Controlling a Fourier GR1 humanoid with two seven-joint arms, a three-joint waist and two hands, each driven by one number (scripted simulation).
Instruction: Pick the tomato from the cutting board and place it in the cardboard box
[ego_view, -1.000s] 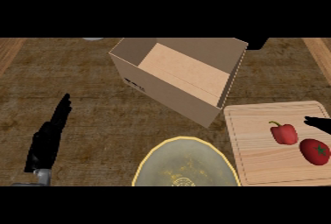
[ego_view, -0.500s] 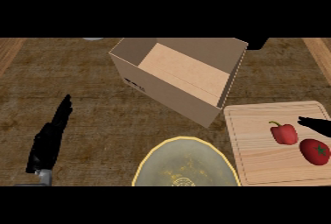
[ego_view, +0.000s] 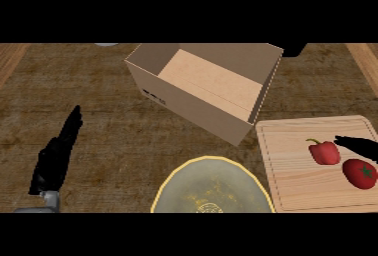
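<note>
Nearest me, my left hand (ego_view: 55, 157) rests open with straight fingers by the counter's left edge beside a yellow-rimmed plate (ego_view: 171, 186), the tomato (ego_view: 360, 173) lies near the cutting board's (ego_view: 291, 172) right edge just under my right hand's (ego_view: 359, 146) straight fingertips, and the cardboard box (ego_view: 193, 107) stands open beyond.

No words or numbers can be read anywhere. The open brown cardboard box (ego_view: 207, 90) carries small dark printed marks on its side wall. They are too small to make out.
</note>
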